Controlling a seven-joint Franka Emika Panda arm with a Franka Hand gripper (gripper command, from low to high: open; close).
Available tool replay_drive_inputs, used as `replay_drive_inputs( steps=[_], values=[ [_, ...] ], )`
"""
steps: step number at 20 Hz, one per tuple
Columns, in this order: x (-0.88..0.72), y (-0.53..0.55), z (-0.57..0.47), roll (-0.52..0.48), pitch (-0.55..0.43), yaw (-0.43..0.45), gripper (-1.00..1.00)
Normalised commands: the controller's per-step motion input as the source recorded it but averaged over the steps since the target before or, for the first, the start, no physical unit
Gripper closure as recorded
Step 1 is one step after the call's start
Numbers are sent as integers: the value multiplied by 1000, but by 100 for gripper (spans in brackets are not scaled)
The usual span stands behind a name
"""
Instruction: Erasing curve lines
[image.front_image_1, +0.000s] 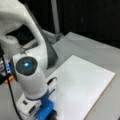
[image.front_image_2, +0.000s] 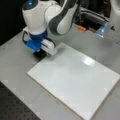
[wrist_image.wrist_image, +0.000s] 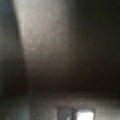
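The arm is bent low over the grey desk (image.front_image_2: 15, 55), its claw (image.front_image_2: 40, 53) down at the middle of the white board's (image.front_image_2: 75, 75) upper-left edge in a front view. Whether the claw is wide or narrow I cannot tell. I can make out no curve lines on the board in both front views.

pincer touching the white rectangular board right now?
Cannot tell. In a front view the pincer sits low at the middle of the white rectangular board's upper-left edge, its dark tip hiding any contact or gap. The wrist view settles nothing.
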Motion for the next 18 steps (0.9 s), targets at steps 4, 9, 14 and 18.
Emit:
replay_drive_inputs(
  steps=[4, 9, 14, 18],
  values=[
    [10, -166, -25, 148, -88, 34, 100],
    [-5, -147, -47, 135, -91, 21, 100],
    [-24, -35, -82, 109, -110, -24, -100],
    [-31, 10, -75, 93, -112, -40, -100]
  ],
)
